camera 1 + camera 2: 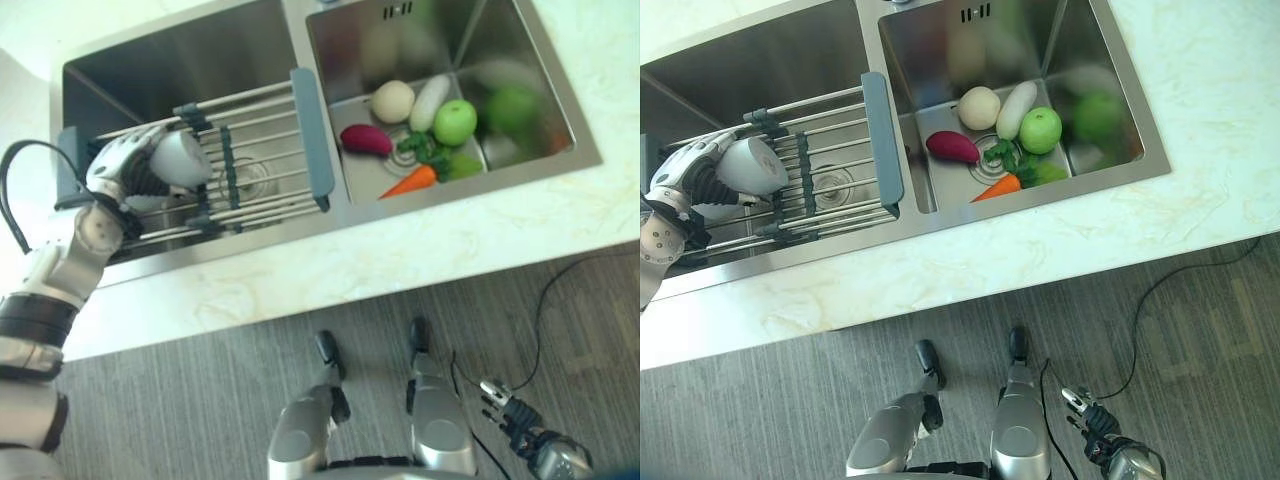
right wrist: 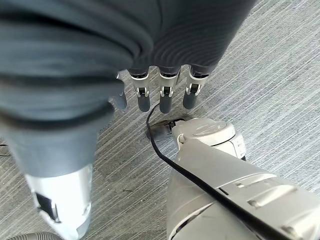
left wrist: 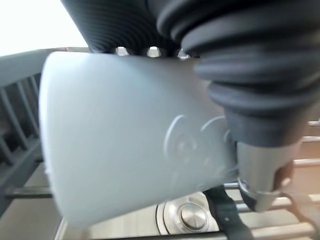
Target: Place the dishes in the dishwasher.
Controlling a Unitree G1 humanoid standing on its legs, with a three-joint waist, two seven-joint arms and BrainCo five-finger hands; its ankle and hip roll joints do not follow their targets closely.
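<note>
A pale grey cup (image 1: pixel 186 158) lies on its side in my left hand (image 1: pixel 125 168), whose fingers and thumb are still spread open round it. Hand and cup are over the left end of a metal drying rack (image 1: pixel 312 138) that spans the left basin of the sink (image 1: pixel 200 60). Close up in the left wrist view, the cup (image 3: pixel 125 140) is right under the hand's cover, with the thumb (image 3: pixel 260 175) beside it and the rack bars and drain below. My right hand (image 1: pixel 515 415) hangs low by the floor at the lower right, its fingers (image 2: pixel 165 97) relaxed and holding nothing.
The right basin (image 1: pixel 500 40) holds vegetables and fruit: a purple one (image 1: pixel 366 139), a white round one (image 1: pixel 392 100), a green apple (image 1: pixel 455 121) and a carrot (image 1: pixel 412 181). A pale marble counter (image 1: pixel 400 250) runs along the sink's front, above grey flooring.
</note>
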